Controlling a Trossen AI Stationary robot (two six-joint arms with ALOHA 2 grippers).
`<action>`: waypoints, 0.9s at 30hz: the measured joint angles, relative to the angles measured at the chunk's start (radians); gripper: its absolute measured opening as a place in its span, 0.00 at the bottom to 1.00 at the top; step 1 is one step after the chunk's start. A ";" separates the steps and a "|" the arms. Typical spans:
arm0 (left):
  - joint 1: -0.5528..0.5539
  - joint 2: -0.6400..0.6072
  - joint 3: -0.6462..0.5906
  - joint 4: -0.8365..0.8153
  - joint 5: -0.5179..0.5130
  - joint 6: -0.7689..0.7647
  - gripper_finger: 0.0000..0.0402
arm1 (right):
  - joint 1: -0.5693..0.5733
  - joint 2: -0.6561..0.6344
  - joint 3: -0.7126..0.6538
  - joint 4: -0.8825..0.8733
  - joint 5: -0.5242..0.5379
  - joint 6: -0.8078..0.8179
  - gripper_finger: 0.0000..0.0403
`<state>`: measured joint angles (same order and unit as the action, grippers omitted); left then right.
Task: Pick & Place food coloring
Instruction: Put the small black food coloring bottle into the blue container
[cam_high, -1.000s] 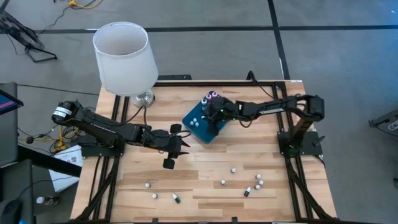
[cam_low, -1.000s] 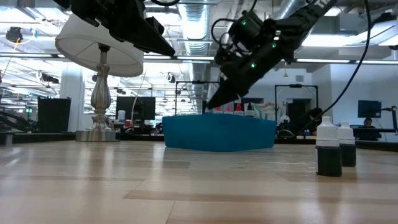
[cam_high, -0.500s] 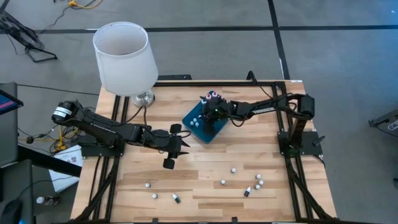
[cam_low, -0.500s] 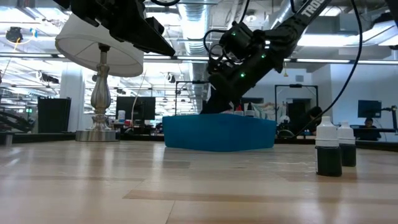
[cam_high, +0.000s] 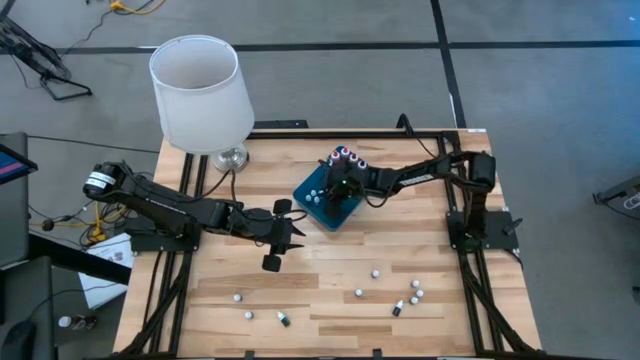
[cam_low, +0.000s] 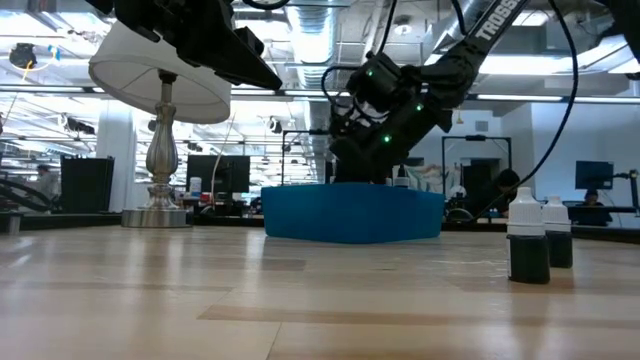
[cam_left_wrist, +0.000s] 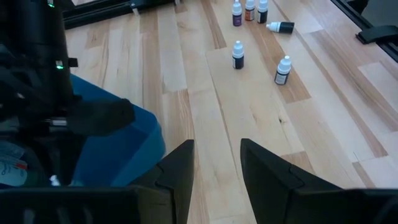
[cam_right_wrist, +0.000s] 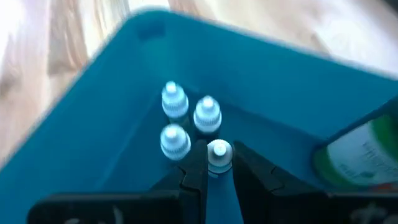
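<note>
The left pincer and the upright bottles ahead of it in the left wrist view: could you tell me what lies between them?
Only bare wooden table lies between the left pincer and the nearest upright bottles, as the left wrist view shows; the teal tray sits off to the side.

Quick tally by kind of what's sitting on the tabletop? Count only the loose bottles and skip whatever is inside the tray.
Loose food coloring bottles: 9
Teal tray: 1
Lamp: 1
Total: 11

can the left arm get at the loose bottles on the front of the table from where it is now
Probably yes. The left gripper hovers open over bare wood beside the tray, and nothing stands between it and the bottles. The right gripper is busy in the tray.
</note>
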<state>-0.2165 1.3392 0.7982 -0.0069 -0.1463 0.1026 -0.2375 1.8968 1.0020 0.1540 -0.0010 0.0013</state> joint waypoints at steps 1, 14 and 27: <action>0.000 0.000 0.000 -0.002 0.000 -0.002 0.31 | 0.000 0.003 -0.001 0.007 0.000 0.000 0.13; 0.000 0.000 0.000 -0.002 0.000 -0.003 0.31 | 0.000 0.002 0.001 0.020 0.000 0.000 0.13; 0.000 0.000 0.000 -0.002 0.000 -0.003 0.31 | -0.001 0.002 0.001 0.020 0.000 0.000 0.24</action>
<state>-0.2165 1.3392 0.7982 -0.0092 -0.1463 0.0998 -0.2382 1.8984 1.0031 0.1738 -0.0010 0.0013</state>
